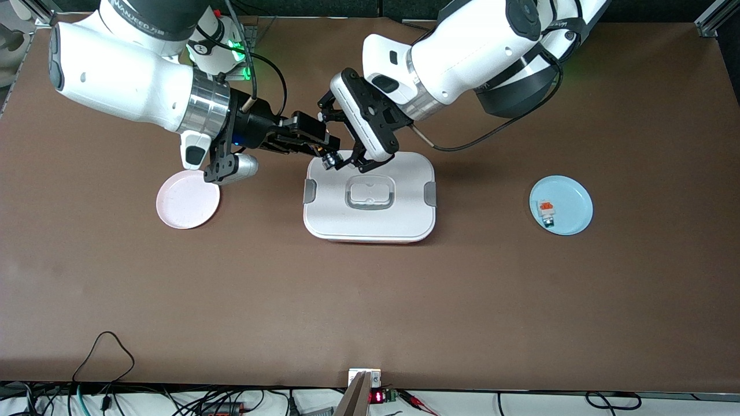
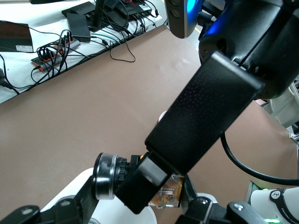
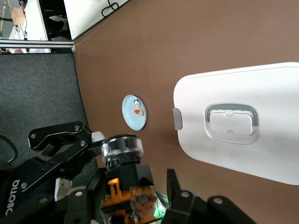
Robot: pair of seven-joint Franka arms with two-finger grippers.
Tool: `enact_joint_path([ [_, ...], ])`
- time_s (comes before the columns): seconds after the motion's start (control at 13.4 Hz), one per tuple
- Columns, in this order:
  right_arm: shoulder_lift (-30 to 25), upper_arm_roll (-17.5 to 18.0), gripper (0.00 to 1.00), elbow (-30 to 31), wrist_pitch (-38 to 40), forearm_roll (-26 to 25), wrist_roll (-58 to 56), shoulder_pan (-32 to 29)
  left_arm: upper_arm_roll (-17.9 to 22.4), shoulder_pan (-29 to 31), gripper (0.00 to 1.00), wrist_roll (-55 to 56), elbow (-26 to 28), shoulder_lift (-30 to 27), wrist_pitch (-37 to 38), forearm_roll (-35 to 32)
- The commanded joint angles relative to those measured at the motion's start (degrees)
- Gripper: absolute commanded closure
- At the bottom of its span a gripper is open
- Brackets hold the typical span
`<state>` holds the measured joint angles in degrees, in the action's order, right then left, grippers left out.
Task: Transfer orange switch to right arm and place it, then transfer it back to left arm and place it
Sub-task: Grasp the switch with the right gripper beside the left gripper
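The orange switch (image 1: 330, 161) hangs over the edge of the box (image 1: 370, 222) that lies farther from the front camera. My left gripper (image 1: 342, 162) is shut on it; in the left wrist view the switch's metal ring (image 2: 105, 176) sits against one finger, with the gripper (image 2: 140, 201) round it. My right gripper (image 1: 319, 147) reaches in from the right arm's end, one broad finger (image 2: 205, 121) laid across the switch's black body. In the right wrist view the switch (image 3: 127, 173) stands between my right gripper's (image 3: 133, 190) jaws, with a gap showing at one finger (image 3: 173, 185).
The white box (image 3: 261, 88) fills the table's middle. A pink plate (image 1: 188, 203) lies toward the right arm's end. A blue plate (image 1: 573, 199) toward the left arm's end holds a small white block with an orange top (image 1: 546, 211). Cables run along the table's front edge.
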<state>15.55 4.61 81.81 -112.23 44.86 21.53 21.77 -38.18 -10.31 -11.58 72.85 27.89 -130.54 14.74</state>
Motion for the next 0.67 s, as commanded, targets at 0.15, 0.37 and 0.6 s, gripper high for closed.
enact_joint_path([
  [0.15, -0.26, -0.04, 0.72, -0.78, 0.08, -1.61, -0.7, -0.33, -0.14, 0.64, 0.89, -0.81, 0.09, -1.09, 0.37, 1.96],
  [0.37, -0.26, -0.04, 0.77, -0.78, -0.01, -1.61, -1.22, -0.24, -0.14, 0.64, 0.89, -0.81, 0.01, -1.09, 0.37, 2.04],
  [0.6, -0.26, -0.04, 0.77, -0.78, 0.08, -1.61, -1.49, -0.33, -0.14, 0.64, 0.89, -0.81, 0.09, -1.09, 0.37, 1.96],
])
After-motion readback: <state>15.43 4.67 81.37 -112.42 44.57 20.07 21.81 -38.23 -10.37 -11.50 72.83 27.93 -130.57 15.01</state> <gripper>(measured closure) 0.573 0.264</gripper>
